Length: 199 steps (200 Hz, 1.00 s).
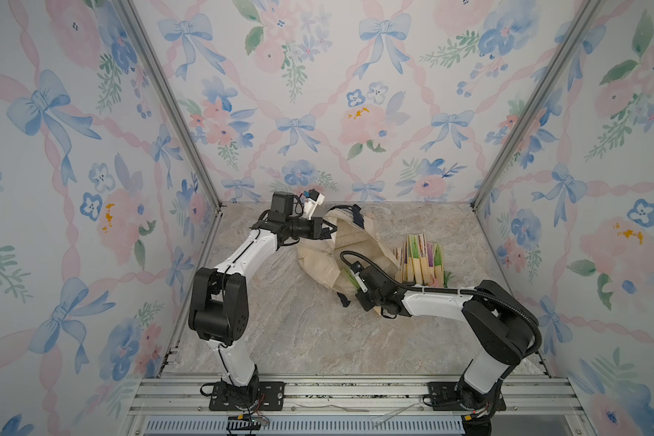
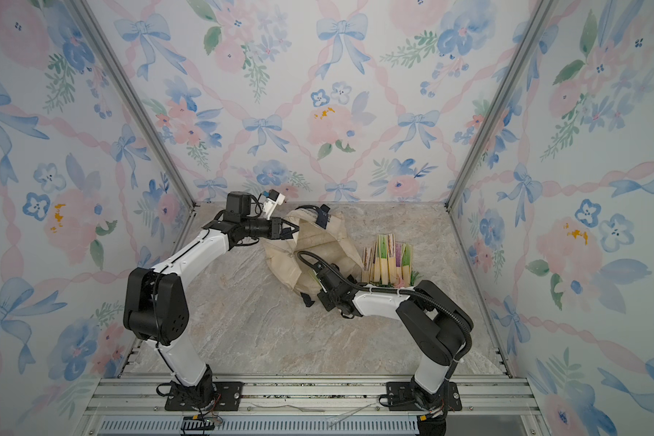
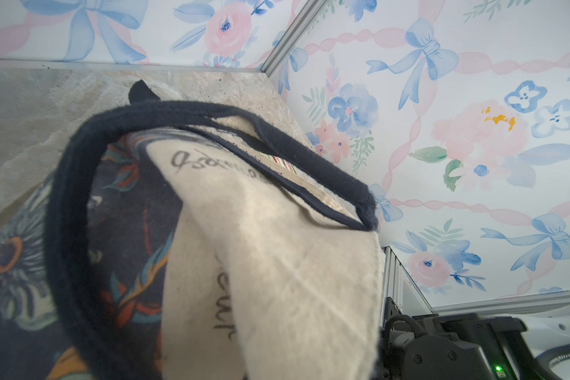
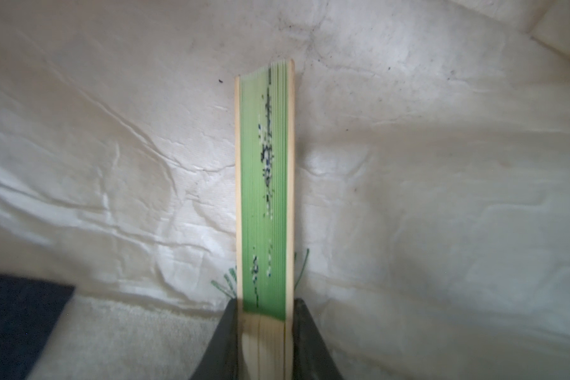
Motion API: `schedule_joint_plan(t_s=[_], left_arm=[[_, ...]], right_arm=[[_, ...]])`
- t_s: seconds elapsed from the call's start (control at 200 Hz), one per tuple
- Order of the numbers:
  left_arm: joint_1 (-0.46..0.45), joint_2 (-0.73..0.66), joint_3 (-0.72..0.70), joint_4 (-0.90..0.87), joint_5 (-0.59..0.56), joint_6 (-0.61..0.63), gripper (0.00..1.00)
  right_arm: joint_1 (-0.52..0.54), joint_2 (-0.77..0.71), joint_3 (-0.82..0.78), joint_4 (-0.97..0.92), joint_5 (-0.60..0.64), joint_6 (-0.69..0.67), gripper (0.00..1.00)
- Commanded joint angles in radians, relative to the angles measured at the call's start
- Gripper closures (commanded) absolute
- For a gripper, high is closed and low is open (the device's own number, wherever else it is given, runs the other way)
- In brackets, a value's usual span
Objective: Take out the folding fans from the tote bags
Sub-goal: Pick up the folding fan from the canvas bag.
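Found the cream canvas tote bag with navy strap handles (image 1: 359, 241) slumped on the grey marble-patterned table (image 1: 299, 339). Saw the right tool (image 4: 265, 329) reaching into the bag and pinching the bamboo base of a closed green folding fan (image 4: 264, 184) lying inside. Noted the left tool (image 1: 331, 228) pressed together on the bag's cloth at its far edge. Spotted several closed bamboo-ribbed fans (image 1: 421, 260) laid side by side just beside the bag.
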Motion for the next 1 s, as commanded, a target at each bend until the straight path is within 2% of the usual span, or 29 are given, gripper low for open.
schedule_joint_plan(t_s=[0.0, 0.335, 0.415, 0.505, 0.61, 0.87, 0.99], left_arm=[[-0.001, 0.0, 0.015, 0.012, 0.024, -0.007, 1.0], [-0.015, -0.018, 0.017, 0.012, 0.029, -0.007, 1.0], [-0.013, -0.018, 0.016, 0.012, 0.027, -0.006, 1.0], [-0.013, -0.017, 0.015, 0.011, 0.026, -0.006, 1.0], [-0.012, -0.013, 0.016, 0.012, 0.025, -0.007, 1.0], [-0.008, 0.003, 0.012, 0.011, 0.021, -0.007, 1.0], [0.001, 0.002, 0.011, 0.011, 0.016, -0.009, 1.0]], right_arm=[[0.011, 0.02, 0.008, -0.004, -0.012, -0.002, 0.77], [0.018, 0.142, 0.074, -0.05, 0.036, 0.041, 0.65], [0.02, 0.148, 0.073, -0.049, 0.038, 0.039, 0.67], [0.018, 0.136, 0.057, -0.031, 0.034, 0.038, 0.74], [0.018, 0.098, 0.028, 0.003, 0.017, 0.032, 0.81], [0.018, -0.072, -0.108, 0.194, -0.087, 0.002, 0.85], [0.017, -0.197, -0.169, 0.241, -0.162, -0.017, 0.85]])
